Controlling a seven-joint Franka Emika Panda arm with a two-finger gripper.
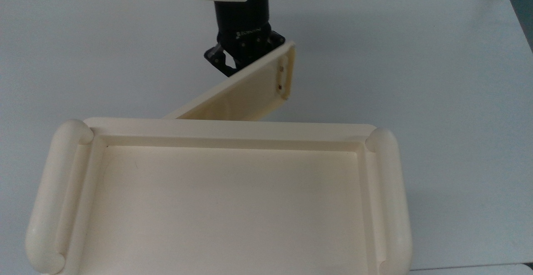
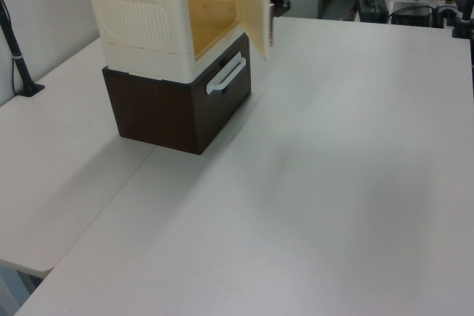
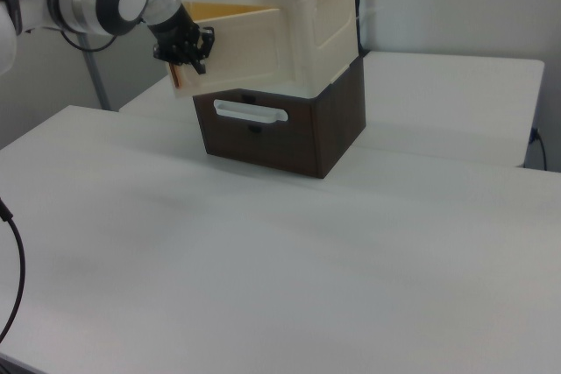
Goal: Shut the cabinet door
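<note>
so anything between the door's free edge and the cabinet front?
Nothing solid. In the top view, the wedge between the cabinet door and the cabinet shows bare white table. The gripper sits on the door's outer side.

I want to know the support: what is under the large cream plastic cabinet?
The cream cabinet stands on a dark brown wooden drawer box with a white bar handle. What the box holds cannot be seen, as its front is shut.

Even, bright overhead light falls on the white surface [image 1: 416, 58], with no harsh glare. The cabinet [image 1: 225, 191] throws a soft shadow toward the top view's right, and the cabinet door [image 2: 254, 16] looks slightly smeared in the left view
</note>
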